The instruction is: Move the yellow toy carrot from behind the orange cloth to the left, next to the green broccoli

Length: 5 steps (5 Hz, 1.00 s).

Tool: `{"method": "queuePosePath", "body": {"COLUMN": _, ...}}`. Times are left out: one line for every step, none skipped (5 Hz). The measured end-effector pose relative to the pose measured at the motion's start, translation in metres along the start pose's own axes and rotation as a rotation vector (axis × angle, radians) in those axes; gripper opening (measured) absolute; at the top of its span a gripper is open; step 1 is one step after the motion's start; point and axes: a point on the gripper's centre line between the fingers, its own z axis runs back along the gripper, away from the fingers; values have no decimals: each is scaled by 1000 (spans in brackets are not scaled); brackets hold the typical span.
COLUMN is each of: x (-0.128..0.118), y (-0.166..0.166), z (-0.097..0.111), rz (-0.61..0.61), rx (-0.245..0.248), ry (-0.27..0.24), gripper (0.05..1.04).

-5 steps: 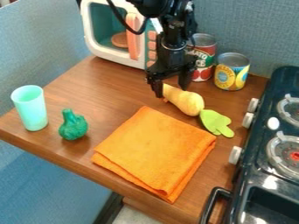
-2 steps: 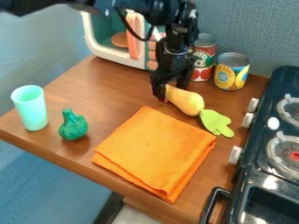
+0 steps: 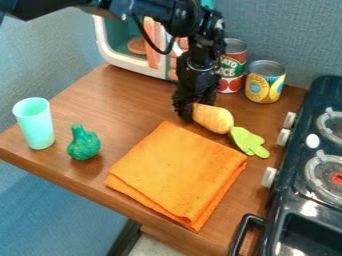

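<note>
roughly at the centre of a brown wooden table (image 3: 127,130), an orange cloth (image 3: 177,172) lies folded flat; take it as the middle of a clock face. at 12 o'clock from it, a black two-finger gripper (image 3: 192,106) points down at the tabletop, on an arm (image 3: 93,4) that enters from the upper left. the gripper is closed on the narrow end of a yellow toy vegetable (image 3: 216,120), which lies on the table at 1 o'clock, just beside the cloth's upper corner. the vegetable's rounded end points to 4 o'clock, and light green toy leaves (image 3: 248,142) sit there, on the cloth's 2 o'clock side.

behind the vegetable, between 12 and 1 o'clock, stands a red and green can (image 3: 232,67). just beside it, at 1 o'clock, stands a yellow and blue can (image 3: 264,84); both are upright. between 11 and 12 o'clock, partly hidden by the arm, is a white and teal toy microwave (image 3: 130,62) with a pink handle (image 3: 151,45).

over at 10 o'clock, a dark green toy broccoli (image 3: 83,146) rests with its stem up, and farther out in that same direction stands an upright pale mint cup (image 3: 35,125). at 3 o'clock is a dark toy stove (image 3: 287,170) with light knobs (image 3: 268,177) on its near side and grey burners (image 3: 326,176) on top.
</note>
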Motion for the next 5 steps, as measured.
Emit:
{"method": "queuePosePath", "body": {"x": -2, "y": 0, "z": -2, "rz": 8, "rx": -7, "ry": 9, "gripper": 494}}
{"method": "queuePosePath", "body": {"x": -3, "y": 1, "z": -3, "rz": 10, "rx": -18, "ry": 11, "gripper": 439}}
{"method": "queuePosePath", "body": {"x": -2, "y": 1, "z": -3, "rz": 2, "rx": -33, "ry": 8, "gripper": 439}}
{"method": "queuePosePath", "body": {"x": -6, "y": 3, "z": 0, "rz": 28, "rx": -89, "ry": 59, "gripper": 439}}
{"method": "queuePosePath", "body": {"x": 2, "y": 13, "z": 11, "rz": 98, "rx": -139, "ry": 99, "gripper": 439}}
